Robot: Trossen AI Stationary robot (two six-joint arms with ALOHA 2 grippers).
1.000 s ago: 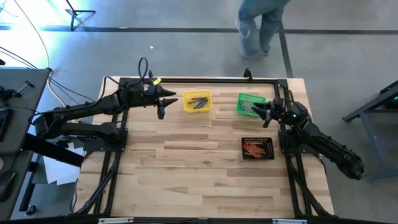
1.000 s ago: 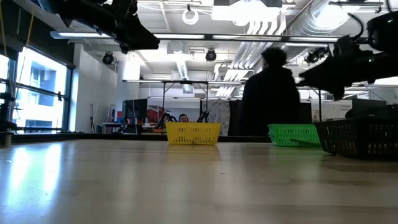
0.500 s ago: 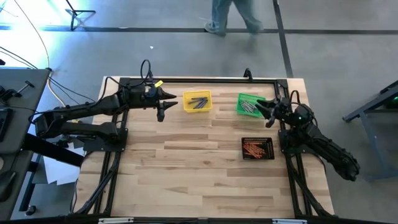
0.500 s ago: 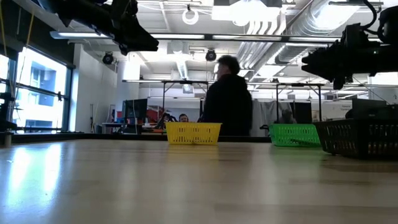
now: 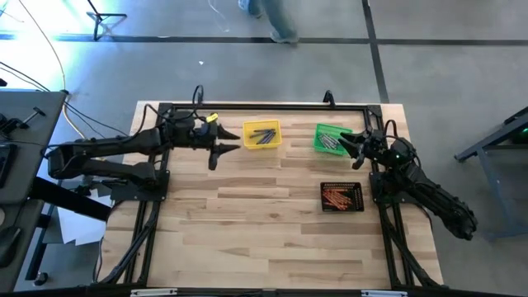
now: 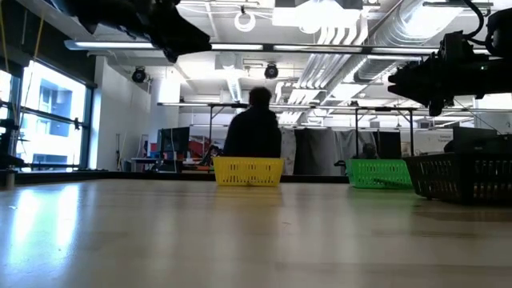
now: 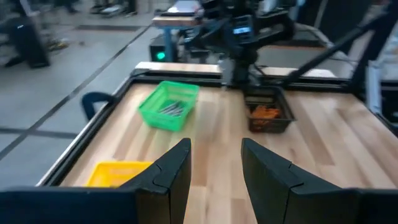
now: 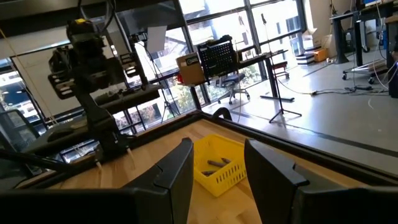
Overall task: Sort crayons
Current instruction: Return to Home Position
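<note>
Three small bins stand on the wooden table. The yellow bin (image 5: 262, 134) at the far middle holds blue-grey crayons (image 5: 264, 135). The green bin (image 5: 332, 139) at the far right holds grey crayons (image 7: 171, 109). The black bin (image 5: 341, 196) nearer on the right holds orange-red crayons (image 5: 338, 196). My left gripper (image 5: 224, 148) hovers open just left of the yellow bin, its fingers (image 7: 171, 171) with nothing between them. My right gripper (image 5: 353, 149) hovers open over the green bin's right edge, also with nothing between its fingers (image 8: 177, 174).
A black metal frame (image 5: 264, 106) runs along the table's far edge and sides. Bare wood (image 5: 264, 231) stretches across the middle and near half. A person (image 6: 252, 128) passes in the room behind the far edge.
My left gripper has swung a little toward the table's near edge, staying open beside the yellow bin. My right gripper rose slightly and tipped up to level, then kept still. A person walked from right to left behind the table.
</note>
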